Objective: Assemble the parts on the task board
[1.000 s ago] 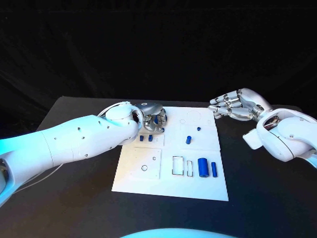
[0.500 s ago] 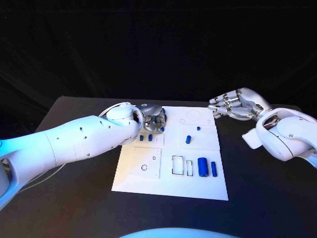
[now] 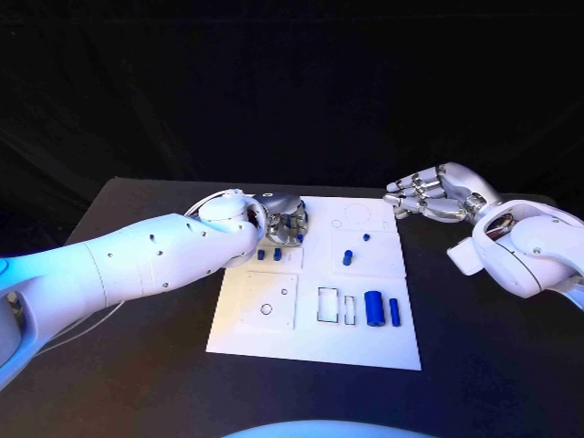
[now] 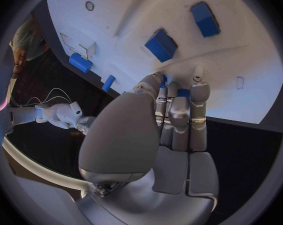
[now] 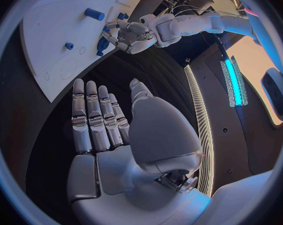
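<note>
The task board [image 3: 321, 315] is seen in the middle of the head view, lying flat on the black table [image 3: 134, 365]. The left hand [image 3: 285, 219] is placed over the board's upper left corner, fingers pointed down onto it. In the left wrist view its fingers [image 4: 179, 115] are held close together with the tips at the board surface, and a small blue part [image 4: 183, 92] is glimpsed between the fingertips; whether it is actually pinched cannot be told. Compared with the earlier frames, this hand has been shifted only slightly, a little lower and closer over the board corner.

The right hand [image 3: 431, 196] is held at the upper right of the head view, just off the board's upper right corner and above the table. It is empty, its fingers [image 5: 94, 117] stretched out side by side. No change in its place is noted.

Loose blue parts are seen on the board: two small blocks [image 3: 268, 255] just below the left hand, a small peg [image 3: 349, 256] near the centre, and a thick cylinder [image 3: 374, 303] beside a thinner bar [image 3: 395, 311] at lower right. None has been moved.
</note>
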Available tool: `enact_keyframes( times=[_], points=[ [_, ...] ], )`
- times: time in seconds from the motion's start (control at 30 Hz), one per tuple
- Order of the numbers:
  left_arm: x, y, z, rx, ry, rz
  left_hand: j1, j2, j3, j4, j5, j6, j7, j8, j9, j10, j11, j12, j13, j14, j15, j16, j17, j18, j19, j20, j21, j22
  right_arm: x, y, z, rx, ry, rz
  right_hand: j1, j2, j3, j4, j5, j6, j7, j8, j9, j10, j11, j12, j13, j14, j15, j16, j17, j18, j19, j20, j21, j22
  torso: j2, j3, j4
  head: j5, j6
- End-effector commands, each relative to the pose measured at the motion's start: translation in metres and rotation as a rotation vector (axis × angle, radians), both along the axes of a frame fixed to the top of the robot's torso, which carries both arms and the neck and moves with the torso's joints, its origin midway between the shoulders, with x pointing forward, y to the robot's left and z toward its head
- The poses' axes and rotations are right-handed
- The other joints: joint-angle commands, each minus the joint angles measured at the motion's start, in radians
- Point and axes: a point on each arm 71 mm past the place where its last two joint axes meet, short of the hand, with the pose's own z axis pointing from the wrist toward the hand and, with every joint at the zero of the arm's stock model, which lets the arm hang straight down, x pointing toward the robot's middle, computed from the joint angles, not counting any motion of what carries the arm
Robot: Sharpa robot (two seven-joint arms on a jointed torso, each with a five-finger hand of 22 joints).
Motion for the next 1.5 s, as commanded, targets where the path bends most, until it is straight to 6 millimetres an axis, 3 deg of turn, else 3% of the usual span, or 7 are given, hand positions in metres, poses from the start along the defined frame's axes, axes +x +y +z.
enact_keyframes(
  times=[0.03,0.33,0.63,0.77,0.87,1.27,1.5],
  points=[
    [-0.001,-0.003,-0.001,-0.006,0.023,-0.016,0.005,-0.002,0.007,0.002,-0.005,0.004,0.001,-0.007,-0.002,0.009,0.000,-0.007,-0.002,0.008,-0.002,0.006,0.002,-0.014,0.009,-0.003,0.006,0.005,-0.001,0.001,0.000,0.001,-0.004,0.010,-0.002,0.001,-0.004,-0.004,0.003,-0.005,0.014,-0.001,0.001,-0.005,0.000,-0.002,-0.001,-0.004,0.001,-0.004,-0.001,0.006,0.001,0.005,0.000,-0.001,0.000,0.0003,0.0002,0.000,0.000],
    [0.000,-0.003,-0.003,-0.001,0.034,-0.013,0.015,0.007,0.036,-0.011,-0.005,0.012,0.002,-0.014,-0.011,0.018,0.000,-0.013,-0.010,0.015,-0.002,0.029,0.014,-0.018,0.018,-0.003,0.030,0.030,0.000,0.001,0.000,0.001,-0.004,0.011,-0.002,0.001,-0.004,-0.004,0.003,-0.005,0.014,-0.001,0.001,-0.005,0.000,-0.002,-0.001,-0.004,0.001,-0.004,-0.001,0.006,0.001,0.005,0.000,-0.001,0.000,0.0002,-0.0003,-0.001,0.000],
    [-0.001,-0.003,-0.002,-0.002,0.027,-0.017,0.050,0.018,0.136,-0.070,-0.015,0.077,-0.012,-0.004,-0.012,0.087,-0.017,-0.020,-0.016,0.043,-0.020,0.075,0.052,-0.030,0.053,-0.019,0.104,0.110,0.000,0.002,0.000,0.001,-0.003,0.012,-0.002,0.001,-0.004,-0.004,0.003,-0.005,0.014,-0.001,0.001,-0.005,0.000,-0.002,-0.001,-0.004,0.001,-0.004,-0.001,0.006,0.001,0.005,0.000,-0.001,0.001,0.0004,-0.0004,-0.004,-0.001],
    [0.000,-0.003,-0.002,0.003,0.021,-0.014,0.057,0.003,0.235,-0.116,-0.045,0.095,-0.012,-0.015,-0.016,0.124,-0.017,-0.038,-0.018,0.051,-0.024,0.084,0.052,-0.035,0.057,-0.027,0.138,0.143,0.000,0.002,0.000,0.001,-0.004,0.011,-0.002,0.001,-0.004,-0.004,0.003,-0.005,0.014,-0.001,0.001,-0.005,0.000,-0.002,-0.001,-0.004,0.001,-0.004,-0.001,0.006,0.001,0.005,0.000,-0.001,0.000,0.0001,-0.0004,-0.004,-0.001],
    [0.000,-0.002,-0.002,-0.001,0.014,-0.014,0.000,-0.029,0.328,-0.151,-0.056,0.111,-0.011,-0.032,-0.022,0.146,-0.017,-0.066,-0.019,0.052,-0.022,0.088,0.042,-0.035,0.047,-0.024,0.158,0.162,0.000,0.001,0.000,0.002,-0.004,0.011,-0.002,0.001,-0.004,-0.004,0.003,-0.005,0.014,-0.001,0.001,-0.005,0.000,-0.002,-0.001,-0.004,0.001,-0.004,-0.001,0.006,0.001,0.005,0.000,-0.001,0.000,0.0001,0.0001,-0.004,-0.001],
    [-0.004,0.000,0.004,-0.065,0.013,-0.010,-0.061,-0.039,0.319,-0.162,-0.059,0.123,-0.008,-0.038,-0.020,0.155,-0.020,-0.078,-0.013,0.054,-0.021,0.091,0.035,-0.034,0.045,-0.022,0.158,0.163,0.000,0.001,0.000,0.002,-0.005,0.010,-0.002,0.001,-0.004,-0.004,0.003,-0.005,0.014,-0.001,0.001,-0.005,0.000,-0.002,-0.001,-0.004,0.001,-0.004,-0.001,0.006,0.001,0.005,0.000,-0.001,-0.001,-0.0010,0.0008,-0.004,0.007],
    [-0.007,0.010,0.016,-0.112,0.032,0.013,-0.100,-0.039,0.290,-0.163,-0.061,0.130,-0.011,-0.040,-0.017,0.160,-0.024,-0.086,-0.009,0.057,-0.022,0.096,0.036,-0.035,0.047,-0.020,0.154,0.161,0.000,0.000,0.000,0.002,-0.005,0.007,-0.002,0.001,-0.004,-0.004,0.004,-0.004,0.014,-0.001,0.001,-0.005,0.000,-0.002,-0.001,-0.004,0.001,-0.004,-0.001,0.006,0.001,0.005,0.000,-0.002,-0.002,0.0007,0.0014,-0.001,0.010]
  ],
)
